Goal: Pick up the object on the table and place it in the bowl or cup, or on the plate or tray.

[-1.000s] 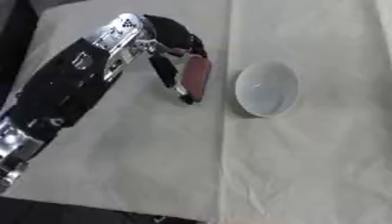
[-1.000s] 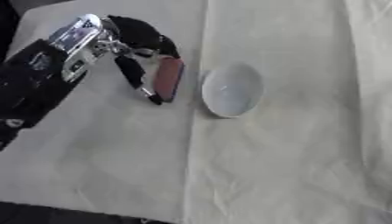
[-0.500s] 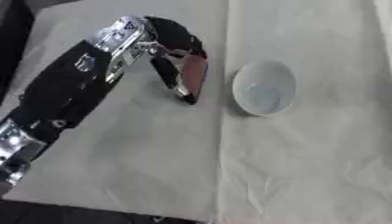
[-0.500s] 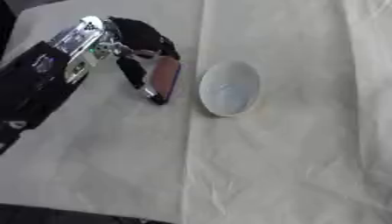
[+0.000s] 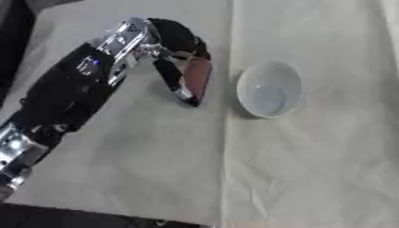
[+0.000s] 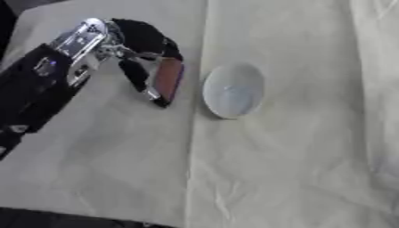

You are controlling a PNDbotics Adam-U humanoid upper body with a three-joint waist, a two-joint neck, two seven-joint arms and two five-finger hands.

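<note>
My left hand (image 5: 175, 49) reaches in from the left over the cream cloth (image 5: 311, 169), and its fingers are curled round a flat reddish-brown object (image 5: 198, 79). The object sits between my thumb on its left side and my dark fingers (image 5: 185, 38) arched over its top and right edge, its long side running down toward the thumb tip. I cannot tell whether its lower end touches the cloth. The white bowl (image 5: 269, 89) stands just beside the object, on its right, apart from it. My right hand shows in neither view.
</note>
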